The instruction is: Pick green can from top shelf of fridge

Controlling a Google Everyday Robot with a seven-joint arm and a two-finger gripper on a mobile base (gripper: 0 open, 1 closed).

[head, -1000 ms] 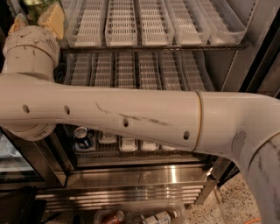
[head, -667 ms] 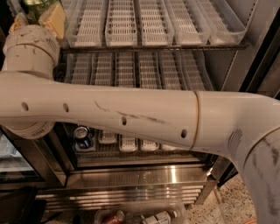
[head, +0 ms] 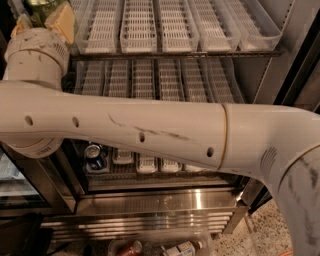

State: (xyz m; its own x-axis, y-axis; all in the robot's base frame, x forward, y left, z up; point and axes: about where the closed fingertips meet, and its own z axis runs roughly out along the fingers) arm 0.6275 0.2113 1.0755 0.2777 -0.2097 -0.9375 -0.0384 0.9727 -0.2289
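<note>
One green can (head: pixel 43 6), shiny, between open fingers (head: pixel 41 16) top-left, above arm (head: pixel 150 127).

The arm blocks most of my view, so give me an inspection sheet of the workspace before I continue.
Surface: top shelf, wire rack carrying white slotted lane trays.
Job's things: green can at the top-left edge, mostly cut off.
Clutter: blue can on a lower rack; bottles in a bin on the floor.
Grippers: gripper at top left, at the green can; arm crosses the whole view.
Cables: bit of orange cable on the floor, bottom right.
Surroundings: fridge with stainless base; speckled floor.
</note>
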